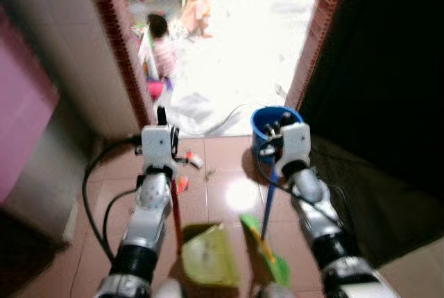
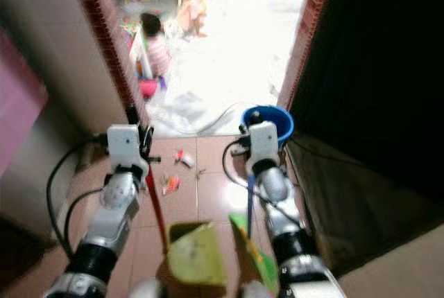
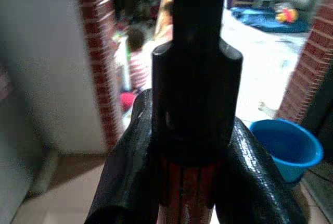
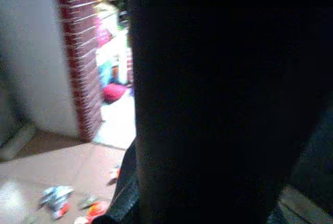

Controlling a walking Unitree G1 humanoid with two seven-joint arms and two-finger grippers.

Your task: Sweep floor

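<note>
dustpan point(image 1: 208, 256) handle in left gripper point(image 1: 161, 119)

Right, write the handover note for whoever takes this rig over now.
Left gripper: shut on the red dustpan handle; yellow-green dustpan sits low near the robot.
Right gripper: holds the blue broom handle, finger state unclear; green broom head beside the pan.
Litter lies on the tiles ahead, before the doorway, blue bucket to its right.
Done: tools in hand.
Left: sweep litter into pan. People sit beyond the doorway.
</note>
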